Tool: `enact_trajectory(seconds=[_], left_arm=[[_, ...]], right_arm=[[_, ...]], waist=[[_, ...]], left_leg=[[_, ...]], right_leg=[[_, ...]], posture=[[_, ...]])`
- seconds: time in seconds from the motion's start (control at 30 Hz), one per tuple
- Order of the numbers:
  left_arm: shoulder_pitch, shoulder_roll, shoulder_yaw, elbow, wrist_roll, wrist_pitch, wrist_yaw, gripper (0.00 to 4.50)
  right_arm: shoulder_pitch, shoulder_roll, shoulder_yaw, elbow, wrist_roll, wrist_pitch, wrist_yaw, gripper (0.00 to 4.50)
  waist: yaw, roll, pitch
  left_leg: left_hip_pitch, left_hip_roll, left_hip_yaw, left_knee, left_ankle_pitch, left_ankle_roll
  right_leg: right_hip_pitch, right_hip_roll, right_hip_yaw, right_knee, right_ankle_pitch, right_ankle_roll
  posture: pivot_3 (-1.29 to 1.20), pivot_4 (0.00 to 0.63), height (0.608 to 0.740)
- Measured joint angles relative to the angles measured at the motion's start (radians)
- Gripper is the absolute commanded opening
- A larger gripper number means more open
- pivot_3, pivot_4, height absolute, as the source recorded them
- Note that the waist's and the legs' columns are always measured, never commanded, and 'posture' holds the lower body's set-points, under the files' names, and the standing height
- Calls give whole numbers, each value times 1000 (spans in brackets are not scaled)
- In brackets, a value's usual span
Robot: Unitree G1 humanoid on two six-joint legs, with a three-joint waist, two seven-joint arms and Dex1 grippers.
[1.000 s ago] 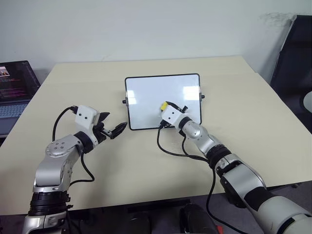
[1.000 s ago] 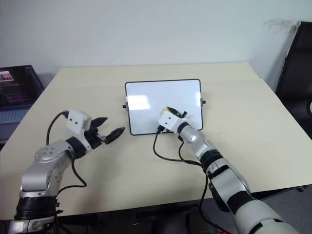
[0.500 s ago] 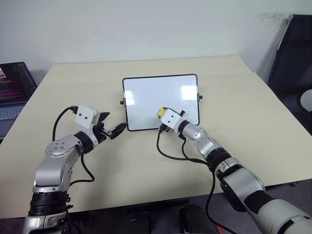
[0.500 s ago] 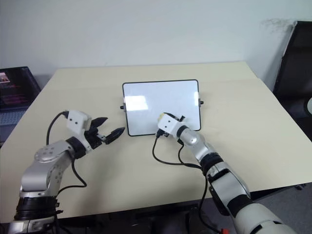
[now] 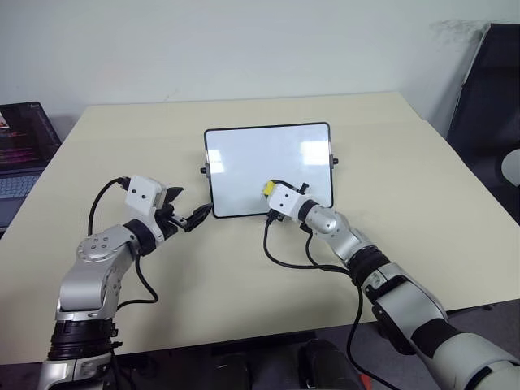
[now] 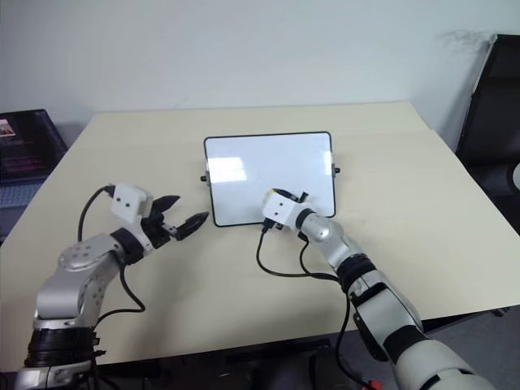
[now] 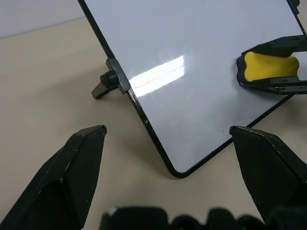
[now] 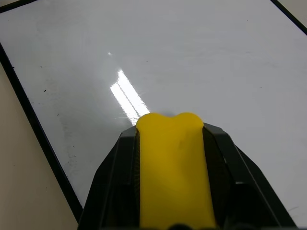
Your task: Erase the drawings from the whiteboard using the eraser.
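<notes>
The whiteboard (image 5: 268, 154) lies on the table's middle, propped on small black knobs (image 7: 109, 81). Its surface looks plain white, and no drawings are in view. My right gripper (image 5: 269, 192) is shut on the yellow eraser (image 8: 172, 163), pressing it onto the board close to its near edge, right of centre. The eraser (image 7: 268, 67) also appears in the left wrist view between the right gripper's black fingers. My left gripper (image 5: 199, 215) is open and empty, hovering just off the board's near left corner (image 7: 177, 170).
A laptop (image 5: 20, 154) sits beyond the table's left edge. A black chair (image 5: 487, 97) stands at the far right. The beige table (image 5: 406, 195) has bare room on all sides of the board. A black cable (image 5: 284, 256) trails from my right wrist.
My right gripper has turned a little, bringing the eraser slightly closer to the board's near edge. The head view has shifted a bit. The left arm has kept still.
</notes>
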Motion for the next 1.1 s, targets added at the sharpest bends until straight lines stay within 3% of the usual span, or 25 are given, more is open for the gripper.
enact_trajectory(seconds=[0.4,0.83,1.1], left_arm=[[0,-1,0,0,0,0,-1,4500],[0,-2,-1,0,0,0,-3,4500],[0,-2,-1,0,0,0,-2,4500]], right_arm=[[-22,-34,-37,-10,24,33,-37,1415],[97,-28,29,-147,8,42,123,1414],[55,-28,26,-132,-20,56,17,1413]], waist=[[23,1,1],[12,0,0],[19,2,7]], left_leg=[[-1,0,-3,0,2,-2],[0,0,-4,-7,1,-3],[-2,0,-6,-7,3,-6]], right_leg=[[0,0,-1,-1,0,0],[-1,0,-1,-5,0,0],[-1,0,-1,-5,0,-1]], posture=[[0,150,740],[0,150,740],[0,150,740]])
